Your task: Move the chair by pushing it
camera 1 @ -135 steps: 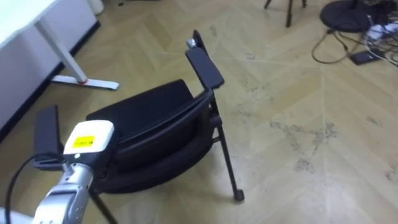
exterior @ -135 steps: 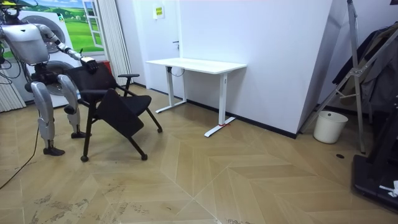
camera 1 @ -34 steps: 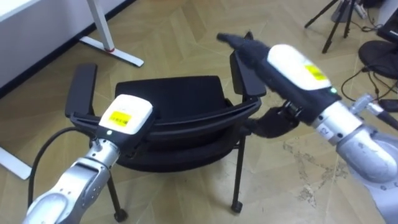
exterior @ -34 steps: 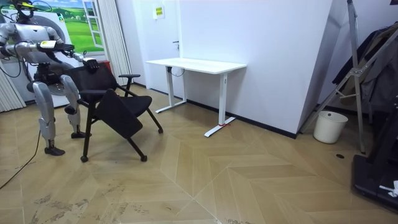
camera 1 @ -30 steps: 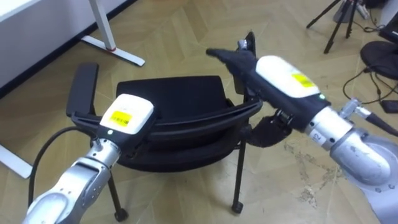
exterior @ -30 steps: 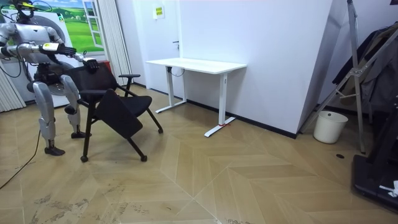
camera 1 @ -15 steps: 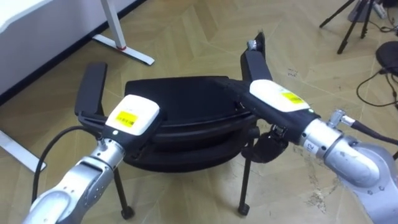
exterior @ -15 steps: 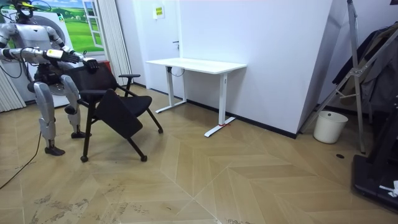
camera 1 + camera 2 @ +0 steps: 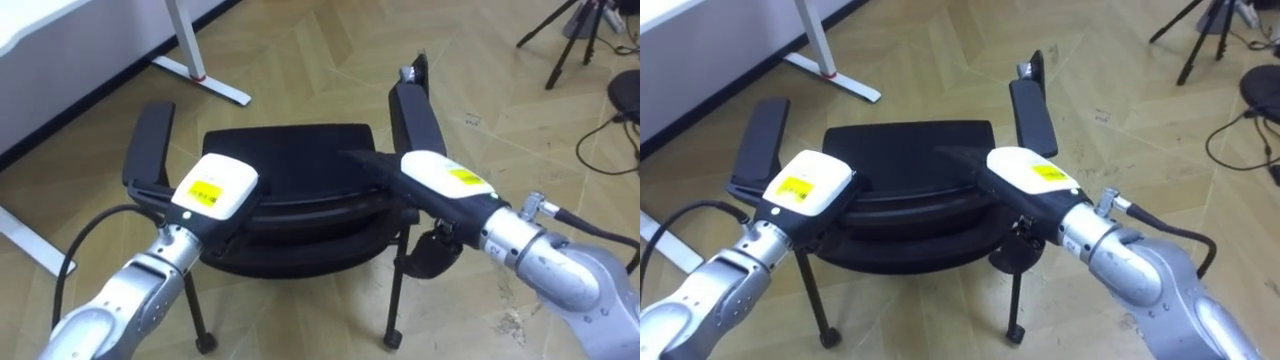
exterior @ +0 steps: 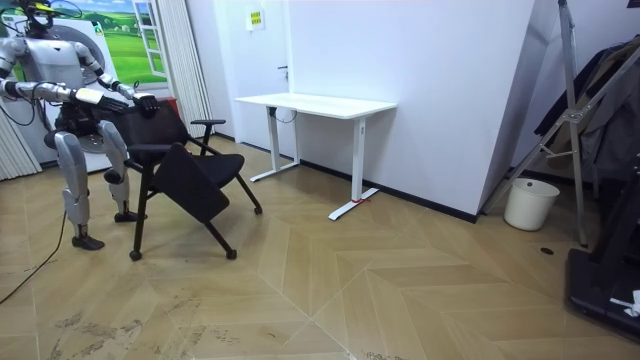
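A black chair on thin metal legs stands on the wooden floor, just in front of the robot. The left hand is on its backrest, and the right is reaching over it. The right hand has its fingers stretched flat. The left hand has its own closed. The chair looks light, stiff and likely to slide, so the backrest's rigid top edge seems the best place to push.

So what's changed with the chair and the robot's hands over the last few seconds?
The right hand came in from the right and is now reaching over the right end of the chair's backrest, fingers straight. The left hand stayed at the backrest's left end. The chair stands where it did by the room view.
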You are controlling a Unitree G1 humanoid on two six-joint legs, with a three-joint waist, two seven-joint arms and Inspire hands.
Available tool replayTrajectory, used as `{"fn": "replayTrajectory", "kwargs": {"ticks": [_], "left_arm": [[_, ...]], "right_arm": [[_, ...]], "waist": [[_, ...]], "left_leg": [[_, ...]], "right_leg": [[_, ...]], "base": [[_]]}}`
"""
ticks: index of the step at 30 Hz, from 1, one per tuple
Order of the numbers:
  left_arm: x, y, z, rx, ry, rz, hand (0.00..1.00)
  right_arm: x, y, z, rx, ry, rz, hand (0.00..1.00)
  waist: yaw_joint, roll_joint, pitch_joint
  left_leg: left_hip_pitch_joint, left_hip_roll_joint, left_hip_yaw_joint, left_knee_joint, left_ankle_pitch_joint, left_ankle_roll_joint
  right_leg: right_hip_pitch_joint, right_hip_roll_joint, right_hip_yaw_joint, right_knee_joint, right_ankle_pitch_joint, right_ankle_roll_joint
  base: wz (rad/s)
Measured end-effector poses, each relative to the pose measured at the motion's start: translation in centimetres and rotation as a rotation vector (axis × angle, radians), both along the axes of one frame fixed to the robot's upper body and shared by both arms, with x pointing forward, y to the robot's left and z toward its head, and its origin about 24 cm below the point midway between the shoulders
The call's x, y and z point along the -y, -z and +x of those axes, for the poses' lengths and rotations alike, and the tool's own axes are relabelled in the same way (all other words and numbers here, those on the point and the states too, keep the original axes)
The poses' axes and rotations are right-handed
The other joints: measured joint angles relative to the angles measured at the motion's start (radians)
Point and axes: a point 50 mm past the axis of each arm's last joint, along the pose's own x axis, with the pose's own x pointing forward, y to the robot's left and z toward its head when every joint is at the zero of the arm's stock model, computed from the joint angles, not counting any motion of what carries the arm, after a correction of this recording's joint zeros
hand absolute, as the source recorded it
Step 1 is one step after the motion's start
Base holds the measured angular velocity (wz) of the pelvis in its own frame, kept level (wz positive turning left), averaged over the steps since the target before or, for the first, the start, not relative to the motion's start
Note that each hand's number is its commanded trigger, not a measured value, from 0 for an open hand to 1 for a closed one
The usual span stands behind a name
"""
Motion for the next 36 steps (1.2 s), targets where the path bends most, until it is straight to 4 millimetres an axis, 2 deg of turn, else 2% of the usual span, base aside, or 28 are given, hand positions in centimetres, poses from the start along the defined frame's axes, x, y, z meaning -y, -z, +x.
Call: {"fn": "replayTrajectory", "kwargs": {"ticks": [4,17,20,28,36], "left_arm": [[0.2,0.1,0.2,-0.002,-0.001,0.008,1.00],[1.5,0.1,0.4,-0.004,0.032,0.009,1.00],[1.9,0.1,0.4,-0.004,0.033,-0.003,1.00],[2.1,0.1,0.4,-0.007,0.036,-0.003,1.00],[2.1,0.0,0.6,-0.007,0.037,0.006,1.00]], "right_arm": [[0.1,0.8,0.5,0.046,0.009,-0.047,0.00],[0.7,1.7,2.7,0.135,0.047,-0.209,0.00],[0.6,2.1,3.1,0.150,0.052,-0.255,0.00],[0.1,2.9,3.9,0.194,0.072,-0.339,0.00],[-0.3,3.0,4.1,0.212,0.072,-0.383,0.00]], "waist": [[0.000,0.001,-0.0003],[0.007,0.013,-0.0039],[0.022,0.012,-0.0042],[0.026,0.005,-0.0080],[0.026,-0.003,-0.0054]], "left_leg": [[-0.006,0.000,-0.001,0.006,0.000,0.000],[-0.048,0.000,-0.049,0.035,-0.002,-0.003],[-0.049,0.000,-0.050,0.035,-0.002,-0.003],[-0.048,-0.001,-0.054,0.035,-0.002,-0.003],[-0.048,-0.001,-0.056,0.034,-0.001,-0.005]], "right_leg": [[0.000,-0.001,-0.007,0.000,0.000,0.000],[-0.007,-0.001,-0.062,0.000,0.001,-0.001],[-0.009,-0.002,-0.061,0.001,0.001,-0.001],[-0.001,-0.002,-0.063,0.001,0.001,-0.001],[-0.007,-0.001,-0.063,0.001,0.001,-0.001]], "base": [[0.03],[0.11],[0.00],[0.01],[0.00]]}}
